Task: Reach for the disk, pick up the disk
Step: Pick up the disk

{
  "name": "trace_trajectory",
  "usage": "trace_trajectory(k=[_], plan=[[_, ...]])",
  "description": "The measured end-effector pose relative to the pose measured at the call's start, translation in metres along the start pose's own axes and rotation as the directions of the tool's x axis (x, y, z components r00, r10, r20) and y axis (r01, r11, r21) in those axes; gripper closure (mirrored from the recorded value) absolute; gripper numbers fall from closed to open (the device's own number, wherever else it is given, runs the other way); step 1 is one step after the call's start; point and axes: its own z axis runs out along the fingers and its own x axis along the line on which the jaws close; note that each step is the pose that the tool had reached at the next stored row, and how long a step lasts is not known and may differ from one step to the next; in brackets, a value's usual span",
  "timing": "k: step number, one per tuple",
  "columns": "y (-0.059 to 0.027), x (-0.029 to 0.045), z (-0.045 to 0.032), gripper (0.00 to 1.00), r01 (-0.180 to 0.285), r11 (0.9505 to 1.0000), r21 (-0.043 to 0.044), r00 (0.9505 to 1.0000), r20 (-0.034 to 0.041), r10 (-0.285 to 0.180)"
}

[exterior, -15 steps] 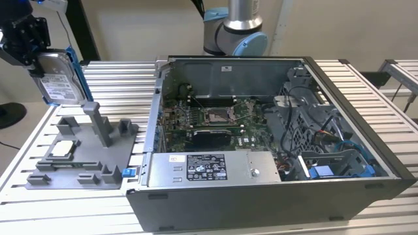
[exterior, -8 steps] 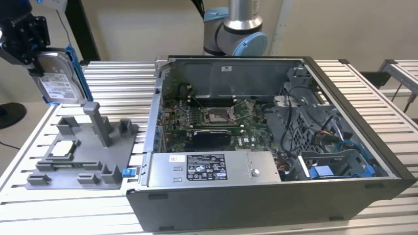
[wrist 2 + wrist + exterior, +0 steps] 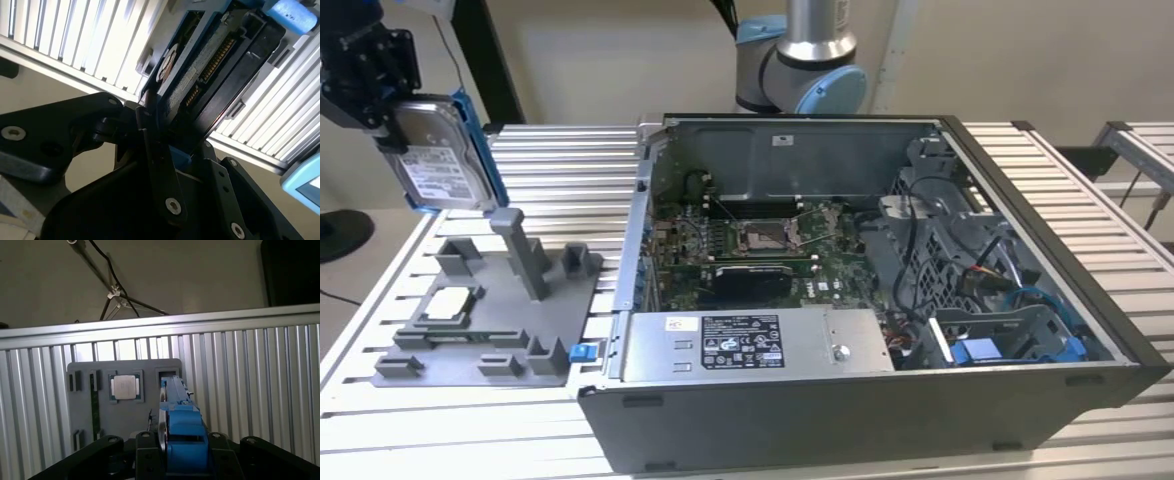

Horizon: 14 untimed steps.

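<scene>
Upper left of the exterior view: the gripper hangs over the slatted desk, its fingers clamped on the disk.

- The disk is held on edge, close to upright, with the white label facing the room and the blue bracket running down its right side. It is in the air, clear of the desk and above the back posts of the grey fixture tray. It looks apart from them.
- First wrist view: black fingers bear on either side of the bracket, and the tray lies below with the small square chip in its pocket.
- Second wrist view: the connector edge of the disk shows just beyond the finger links.
- Handling, as I judge it: a rigid metal body, dense for its size, with smooth faces that could slip. The plastic bracket would flex, and the connector edge and board side are delicate. The grip should sit on the solid sides.
- The pick-up looks done.
- The open computer case stands centre and right, well apart.
</scene>
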Motion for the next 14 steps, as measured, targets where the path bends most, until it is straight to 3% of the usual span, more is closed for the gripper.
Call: trace_trajectory(k=[7,14], plan=[[0.0004,-0.0003,-0.0123,1.00,0.000,1.0000,0.0001,1.0000,0.0001,0.000],[0.0011,-0.0008,-0.0293,1.00,0.000,1.0000,0.0000,1.0000,0.0000,0.000]])
